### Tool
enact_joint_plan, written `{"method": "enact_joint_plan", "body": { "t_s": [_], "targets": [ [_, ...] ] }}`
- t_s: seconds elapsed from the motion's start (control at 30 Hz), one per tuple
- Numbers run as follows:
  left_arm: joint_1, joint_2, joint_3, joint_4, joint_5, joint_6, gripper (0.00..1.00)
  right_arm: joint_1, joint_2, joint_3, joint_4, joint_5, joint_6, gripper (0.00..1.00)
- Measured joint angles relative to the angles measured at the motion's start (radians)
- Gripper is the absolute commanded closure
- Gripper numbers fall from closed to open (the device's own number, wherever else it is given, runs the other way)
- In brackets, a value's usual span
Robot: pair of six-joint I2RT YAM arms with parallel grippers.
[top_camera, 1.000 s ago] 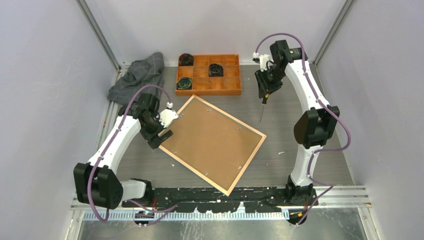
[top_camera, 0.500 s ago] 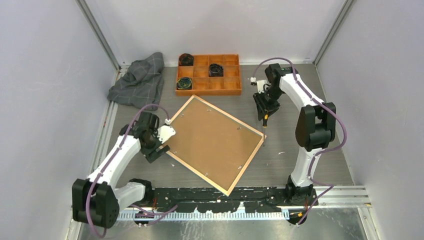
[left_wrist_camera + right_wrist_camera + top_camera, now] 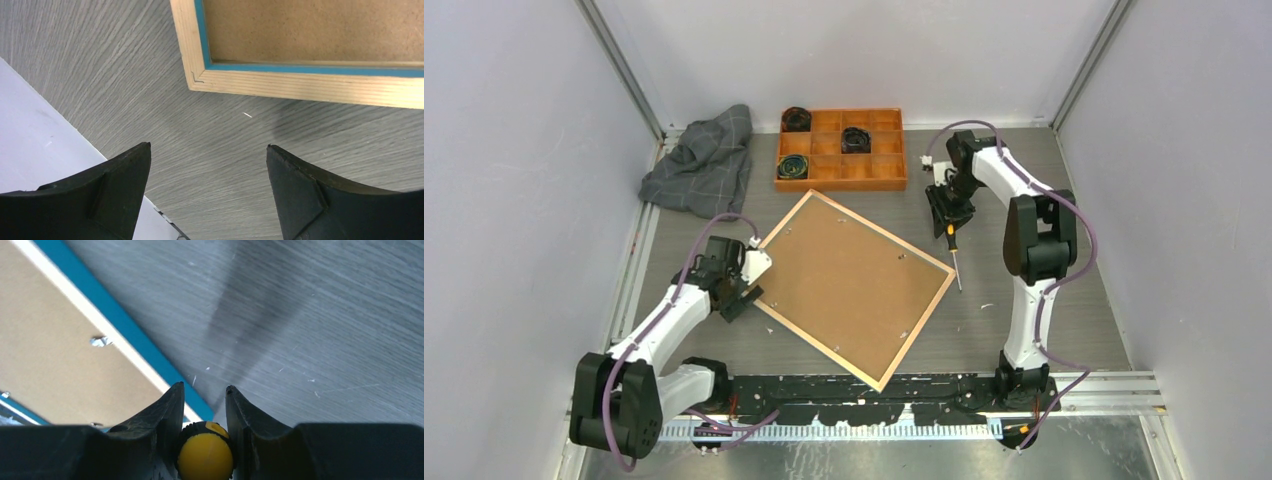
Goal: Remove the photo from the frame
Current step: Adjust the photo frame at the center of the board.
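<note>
right gripper (image 3: 203, 388) came down clenching yellow-handled metal screwdriver (image 3: 953, 250) beside blue wood-rimmed rectangular frame (image 3: 881, 231), probably for its tabs; left gripper (image 3: 207, 147) spread, empty, at corner

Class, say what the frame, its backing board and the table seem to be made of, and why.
The frame: pale bare wood rim with visible grain, blue-painted inner edge. The backing board: matt brown, grainless, probably fibreboard. The table: grey wood-grain pattern, possibly laminate.

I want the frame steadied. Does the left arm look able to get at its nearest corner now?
Likely yes: the left gripper stands open just short of the frame, with only bare table between.
</note>
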Motion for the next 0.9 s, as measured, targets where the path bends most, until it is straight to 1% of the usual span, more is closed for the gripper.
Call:
{"method": "enact_joint_plan", "body": {
  "t_s": [0.2,0.3,0.4,0.7,0.83,0.9],
  "targets": [
    [0.000,-0.045,-0.007,0.022,0.002,-0.067,0.14,0.000,0.043,-0.034,0.073,0.061,0.053,0.99],
    [0.000,-0.076,-0.009,0.032,0.002,-0.089,0.13,0.000,0.050,-0.051,0.103,0.090,0.073,0.99],
    [0.000,-0.074,-0.017,0.055,-0.005,-0.096,0.13,0.003,0.056,-0.080,0.124,0.097,0.081,0.99],
    [-0.001,0.085,-0.035,0.188,-0.095,-0.094,0.13,0.052,0.046,-0.130,0.112,0.102,0.077,0.99],
    [-0.005,0.114,-0.035,0.255,-0.119,-0.092,0.13,0.079,0.008,-0.192,0.113,0.084,0.066,0.99],
    [-0.006,0.119,-0.035,0.270,-0.126,-0.090,0.13,0.096,-0.027,-0.249,0.122,0.084,0.048,0.99]
  ]
}}
